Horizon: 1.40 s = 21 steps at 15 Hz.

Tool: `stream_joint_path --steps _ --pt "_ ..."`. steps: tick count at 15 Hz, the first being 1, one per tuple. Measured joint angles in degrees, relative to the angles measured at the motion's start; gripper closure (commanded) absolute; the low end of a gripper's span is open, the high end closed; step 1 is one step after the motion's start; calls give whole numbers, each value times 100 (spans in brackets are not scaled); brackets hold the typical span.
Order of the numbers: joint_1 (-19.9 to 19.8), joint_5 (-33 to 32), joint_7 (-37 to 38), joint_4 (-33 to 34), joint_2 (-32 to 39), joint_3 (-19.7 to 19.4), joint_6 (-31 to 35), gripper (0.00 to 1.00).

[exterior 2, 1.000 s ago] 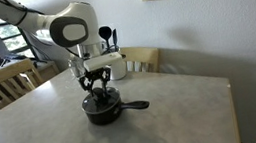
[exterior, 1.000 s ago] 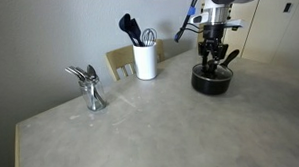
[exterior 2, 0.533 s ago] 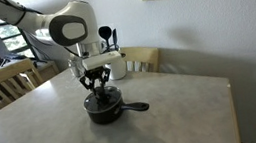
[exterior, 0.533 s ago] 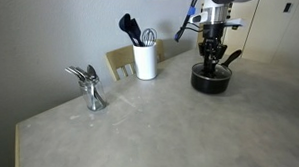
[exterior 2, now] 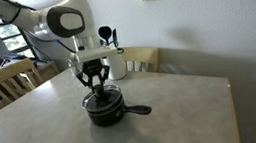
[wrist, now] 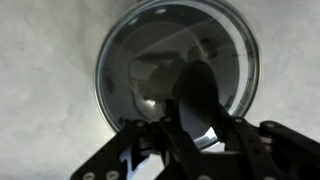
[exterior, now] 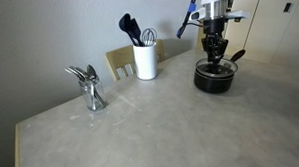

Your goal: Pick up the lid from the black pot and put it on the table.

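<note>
The gripper point(exterior 2: 97, 85) points straight down, and its fingers are pinched together on the little black knob point(wrist: 197, 93) of the lid point(wrist: 150, 55). The round glass lid sits over the black pot point(exterior 2: 105, 115), but I cannot tell if it rests on the pot or hangs just above it. The pot stands on the grey table point(exterior 2: 189, 113) with its long handle point(exterior 2: 139, 109) sticking out to the side, and a white cup of cooking tools point(exterior: 145, 61) stands near it.
</note>
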Motion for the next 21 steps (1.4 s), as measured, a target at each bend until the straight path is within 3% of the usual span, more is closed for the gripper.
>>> stream_joint_path --steps 11,17,21 --pt "503 7 1751 1086 -67 124 -1863 87" --pt "769 13 2529 1916 482 295 -2098 87" --pt "772 149 2652 2374 965 379 -2089 87"
